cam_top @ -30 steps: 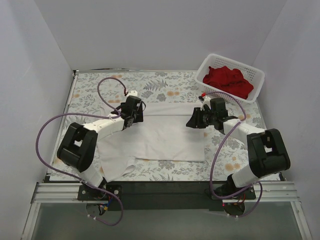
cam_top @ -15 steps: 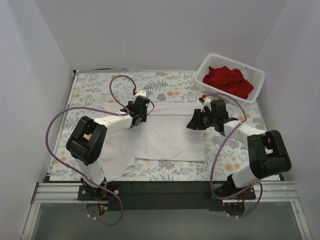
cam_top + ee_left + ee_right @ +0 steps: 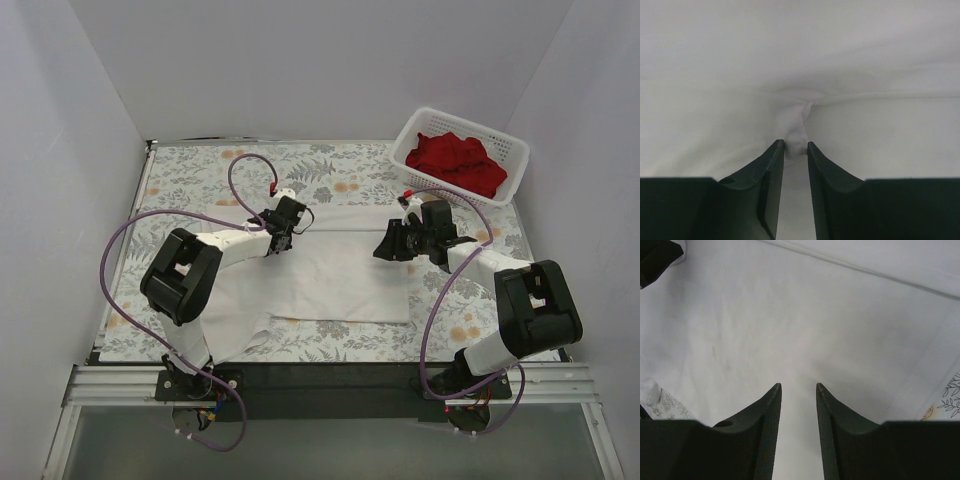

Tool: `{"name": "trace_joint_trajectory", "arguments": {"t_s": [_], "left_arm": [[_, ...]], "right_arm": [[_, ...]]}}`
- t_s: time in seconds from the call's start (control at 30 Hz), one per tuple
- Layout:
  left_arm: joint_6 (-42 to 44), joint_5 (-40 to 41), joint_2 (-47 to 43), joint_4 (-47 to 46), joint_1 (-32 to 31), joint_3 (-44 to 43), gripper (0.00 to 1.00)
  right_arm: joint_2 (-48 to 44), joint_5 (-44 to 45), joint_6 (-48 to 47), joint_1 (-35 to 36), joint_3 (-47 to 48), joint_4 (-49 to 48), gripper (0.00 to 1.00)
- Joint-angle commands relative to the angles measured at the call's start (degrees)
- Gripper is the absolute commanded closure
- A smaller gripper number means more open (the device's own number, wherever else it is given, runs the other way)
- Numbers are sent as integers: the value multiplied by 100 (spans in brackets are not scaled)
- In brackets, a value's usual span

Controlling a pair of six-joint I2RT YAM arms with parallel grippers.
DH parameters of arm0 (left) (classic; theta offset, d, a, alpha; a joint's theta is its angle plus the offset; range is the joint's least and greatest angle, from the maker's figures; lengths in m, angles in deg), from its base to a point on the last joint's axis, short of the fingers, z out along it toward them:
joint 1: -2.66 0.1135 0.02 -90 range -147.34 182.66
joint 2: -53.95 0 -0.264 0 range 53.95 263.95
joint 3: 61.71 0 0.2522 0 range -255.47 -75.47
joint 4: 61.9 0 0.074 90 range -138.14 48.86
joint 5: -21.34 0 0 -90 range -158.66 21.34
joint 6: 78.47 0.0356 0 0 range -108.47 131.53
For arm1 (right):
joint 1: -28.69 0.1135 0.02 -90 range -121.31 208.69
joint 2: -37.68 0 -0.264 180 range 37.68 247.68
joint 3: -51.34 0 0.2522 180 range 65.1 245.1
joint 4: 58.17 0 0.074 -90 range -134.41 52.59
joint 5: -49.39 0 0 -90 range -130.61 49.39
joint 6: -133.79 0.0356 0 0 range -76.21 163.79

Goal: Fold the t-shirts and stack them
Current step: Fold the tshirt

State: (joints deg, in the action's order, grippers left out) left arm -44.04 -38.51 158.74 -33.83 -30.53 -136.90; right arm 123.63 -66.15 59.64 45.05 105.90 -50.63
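The white lattice basket (image 3: 515, 165) sits at the far right corner of the floral table cover (image 3: 200, 170). It holds the red t-shirts (image 3: 455, 160), bunched in a crumpled heap that fills most of it. How many garments are in the heap cannot be told.

The white t-shirt (image 3: 340, 285) lies flat in the middle of the table, between the two arms. Its long axis runs left to right across the table. A loose flap, probably a sleeve, sticks out at the near left corner, partly behind the left arm. That arm also covers the shirt's left part. No collar shows, so which end is the neck cannot be told.

The left gripper (image 3: 283, 232) is down on the far left part of the white shirt. In its wrist view the jaws stand nearly together, with a small raised pleat of white cloth nipped between the tips, and creases fan out from that pinch. Nothing but white fabric fills the rest of that view.

The right gripper (image 3: 390, 243) is over the shirt's right part – its jaws stand apart with nothing between them. Its wrist view shows smooth white cloth beneath, with a seam line crossing the far side and slivers of floral cover at the lower corners.
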Motion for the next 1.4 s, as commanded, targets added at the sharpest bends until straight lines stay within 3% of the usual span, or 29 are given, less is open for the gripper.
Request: {"name": "trace_joint_trajectory", "arguments": {"t_s": [0.0,0.17,0.23,0.47,0.6,0.8,0.93,1.07,1.37], "left_arm": [[-120,79,-73,72,-117,-220,77],[-243,-132,-29,125,-153,-282,89],[-305,-150,23,204,-161,-334,89],[-436,-176,24,424,-170,-370,80],[-568,-238,-160,590,-179,-317,68],[-1094,-36,-960,723,-65,-81,60],[-1823,-246,-1794,705,461,515,52],[-2203,-1053,-2647,319,1479,1386,41],[-2327,-2012,-3334,-586,2395,2477,38]], "right_arm": [[-149,14,-100,-1,-45,-213,59],[-140,23,-92,-10,-37,-213,60],[-140,14,-100,-1,-45,-213,60],[-79,-30,-100,-1,-19,-213,60],[-87,-13,-83,-1,51,-204,60],[-87,5,-48,-1,157,-204,60],[-131,5,-48,-10,113,-204,60],[-131,-100,-56,-1,104,-213,60],[360,-1119,769,314,497,-1258,59]]}}
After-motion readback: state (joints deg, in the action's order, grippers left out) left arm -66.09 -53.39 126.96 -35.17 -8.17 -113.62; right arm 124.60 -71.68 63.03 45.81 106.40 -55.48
